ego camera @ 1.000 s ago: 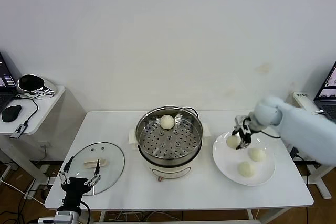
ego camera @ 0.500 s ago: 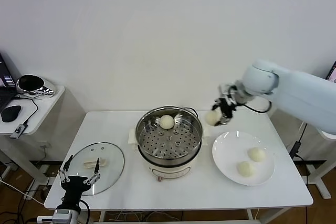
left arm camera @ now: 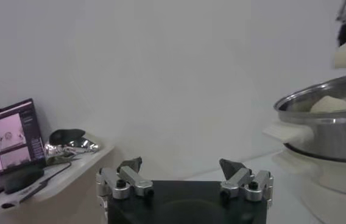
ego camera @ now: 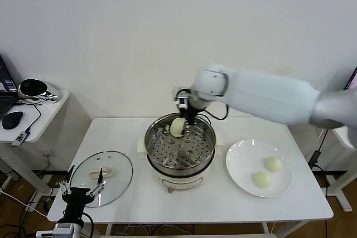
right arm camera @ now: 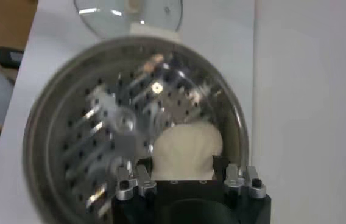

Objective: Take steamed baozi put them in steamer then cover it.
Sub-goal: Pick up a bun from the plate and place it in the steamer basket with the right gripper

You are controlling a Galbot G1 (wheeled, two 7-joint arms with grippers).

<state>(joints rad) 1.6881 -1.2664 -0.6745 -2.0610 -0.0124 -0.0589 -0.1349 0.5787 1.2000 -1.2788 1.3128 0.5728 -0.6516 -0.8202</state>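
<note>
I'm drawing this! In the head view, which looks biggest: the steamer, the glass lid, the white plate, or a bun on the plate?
1. steamer
2. white plate and glass lid: look about alike, so no ranking between them
3. bun: much the smallest

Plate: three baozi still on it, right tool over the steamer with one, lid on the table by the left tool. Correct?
Not quite. The head view shows two baozi on the plate, not three. The right tool is over the steamer holding one, and the lid lies near the left tool.

Plain white wall (ego camera: 139, 37), white table (ego camera: 290, 204)
</note>
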